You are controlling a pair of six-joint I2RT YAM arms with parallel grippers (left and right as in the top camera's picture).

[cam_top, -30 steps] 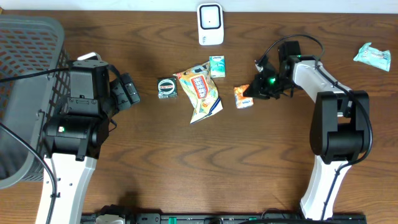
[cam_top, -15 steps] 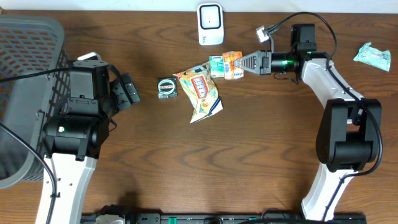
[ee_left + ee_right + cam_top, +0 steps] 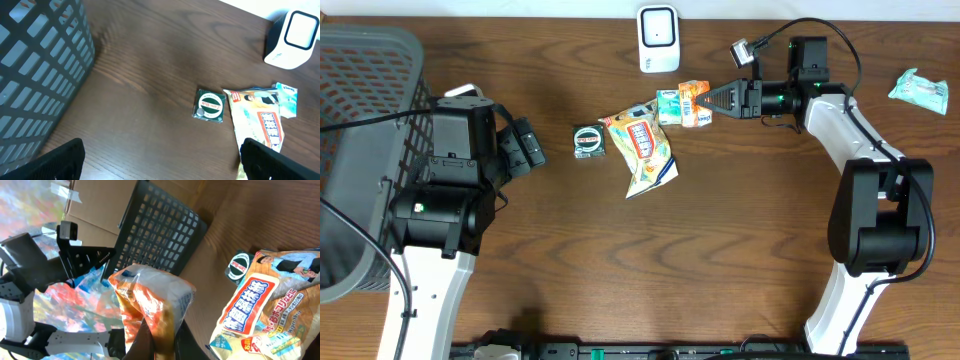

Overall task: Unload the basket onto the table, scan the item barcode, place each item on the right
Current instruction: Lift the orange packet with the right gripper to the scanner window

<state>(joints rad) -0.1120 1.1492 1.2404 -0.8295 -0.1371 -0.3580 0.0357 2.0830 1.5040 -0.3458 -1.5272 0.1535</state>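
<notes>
Risk first. Pinches only a thin fold at the edge of the orange packet (image 3: 694,103) with the right gripper (image 3: 710,101), jaws drawn together on the film. Likely to slip or swing on a quick wrist turn, given the soft crinkled wrapper and the small bite.

Holds the packet apparently off the table, near the white scanner (image 3: 658,38) but off to the side toward the right arm, not squarely before its window. Probable no-read if presented from here, or with the code face turned away. Cannot locate a barcode on any visible face. Crumpled glossy film, so possible glare or a creased code and a failed read.

Sits just beside the small teal packet (image 3: 669,105) and near the big snack bag (image 3: 645,150). Some chance of reading the wrong item, or of nudging them if lowered.

Left gripper (image 3: 525,147): spread wide, nothing in it, beside the basket (image 3: 360,120), well apart from the work.

Look of the packet: small pillow pouch, orange with a white panel and bluish print, puffed and wrinkled. Light and pliable by appearance.
</notes>
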